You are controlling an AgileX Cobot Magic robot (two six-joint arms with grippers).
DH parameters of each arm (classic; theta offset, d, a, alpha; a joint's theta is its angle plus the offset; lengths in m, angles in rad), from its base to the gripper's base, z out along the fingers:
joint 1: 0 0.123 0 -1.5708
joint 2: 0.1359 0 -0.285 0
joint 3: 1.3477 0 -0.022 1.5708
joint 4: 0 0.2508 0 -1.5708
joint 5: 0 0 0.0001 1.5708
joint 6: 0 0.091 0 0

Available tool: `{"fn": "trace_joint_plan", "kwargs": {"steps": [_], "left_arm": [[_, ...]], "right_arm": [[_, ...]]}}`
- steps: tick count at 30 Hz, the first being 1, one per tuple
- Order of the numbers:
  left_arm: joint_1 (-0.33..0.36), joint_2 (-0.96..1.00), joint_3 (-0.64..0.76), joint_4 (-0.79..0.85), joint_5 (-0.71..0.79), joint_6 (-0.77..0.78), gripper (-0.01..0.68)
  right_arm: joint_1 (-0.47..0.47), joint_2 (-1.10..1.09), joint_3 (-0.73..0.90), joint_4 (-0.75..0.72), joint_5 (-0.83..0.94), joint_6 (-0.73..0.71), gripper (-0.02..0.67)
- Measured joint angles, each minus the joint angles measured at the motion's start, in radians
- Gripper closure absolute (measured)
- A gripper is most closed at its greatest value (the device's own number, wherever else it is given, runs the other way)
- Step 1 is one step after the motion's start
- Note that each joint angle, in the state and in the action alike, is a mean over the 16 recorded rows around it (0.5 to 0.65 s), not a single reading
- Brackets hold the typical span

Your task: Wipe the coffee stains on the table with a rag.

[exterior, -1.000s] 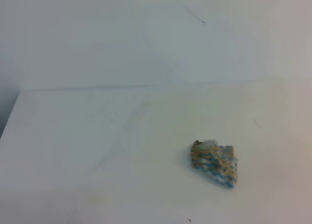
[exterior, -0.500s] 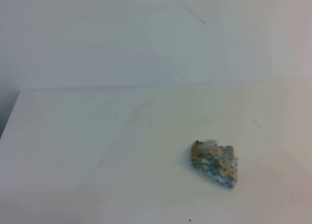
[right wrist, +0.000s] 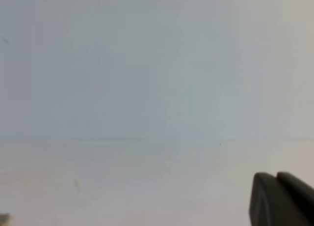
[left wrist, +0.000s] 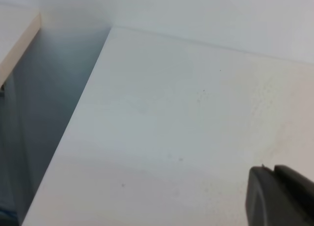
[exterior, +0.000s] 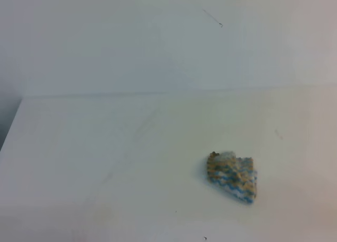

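Note:
The rag [exterior: 232,176], knitted in blue, white and tan zigzags, lies crumpled on the white table [exterior: 105,158], right of the middle, with nothing touching it. No coffee stains show on the table in any view. Neither gripper appears in the exterior high view. In the left wrist view my left gripper [left wrist: 273,169] shows as two dark fingers pressed together at the bottom right, above bare table. My right gripper [right wrist: 275,175] looks the same in the right wrist view, its fingers together and nothing between them.
A white upright wall [exterior: 158,42] with a thin dark scratch [exterior: 213,18] stands behind the table. The table's left edge [left wrist: 73,123] drops off to a darker gap. A tiny tan scrap [right wrist: 3,217] shows at the left edge of the right wrist view.

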Motion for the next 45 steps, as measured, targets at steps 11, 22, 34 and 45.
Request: {"fn": "trace_joint_plan", "kwargs": {"steps": [11,22,34,45], "left_arm": [[0.000,0.000,0.003,0.000,0.000,0.000,0.672],[0.000,0.000,0.003,0.000,0.000,0.000,0.672],[0.000,0.000,0.003,0.000,0.000,0.000,0.672],[0.000,-0.002,0.003,0.000,0.000,0.000,0.672]], "right_arm": [[0.032,-0.001,0.018,0.065,0.164,0.004,0.650],[0.032,-0.002,0.019,0.065,0.177,0.004,0.650],[0.032,-0.003,0.019,0.065,0.177,0.004,0.652],[0.031,0.001,0.019,0.065,0.181,0.004,0.652]]}}
